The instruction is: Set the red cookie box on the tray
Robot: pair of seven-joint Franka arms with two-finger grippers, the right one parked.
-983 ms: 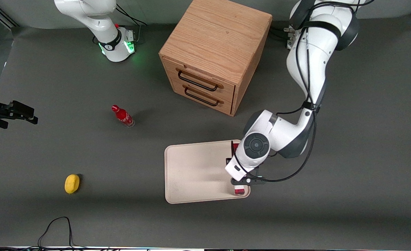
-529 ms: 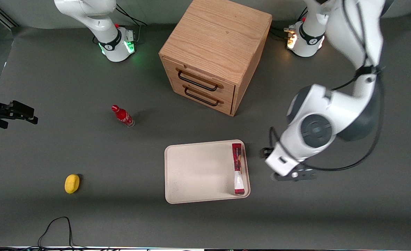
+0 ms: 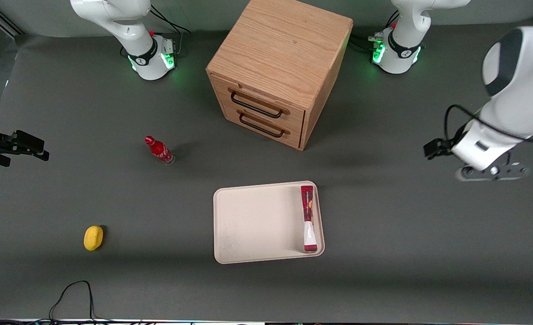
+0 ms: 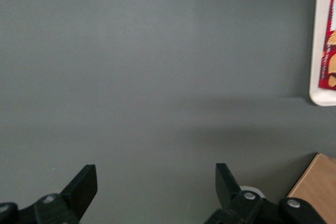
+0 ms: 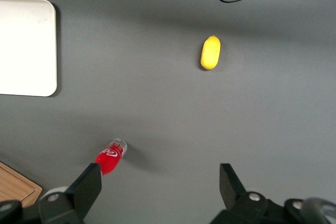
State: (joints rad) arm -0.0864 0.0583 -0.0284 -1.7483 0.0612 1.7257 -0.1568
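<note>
Hand (image 4: pixel 156 181) now clear of tray (image 3: pixel 248 225)

Lit softly and evenly from overhead, with no glare. A broad faint shadow band across the grey table (image 3: pixel 384 225) at 6 o'clock of the tray (image 3: pixel 248 221), a darker one at 3 o'clock of the wooden cabinet (image 3: pixel 284 49). Green glow at the arm bases (image 3: pixel 151 63). Blurred at 3 o'clock: the working arm, its gripper (image 4: pixel 155 187) spread wide above the table. Soft print on the red cookie box (image 4: pixel 331 35).
</note>
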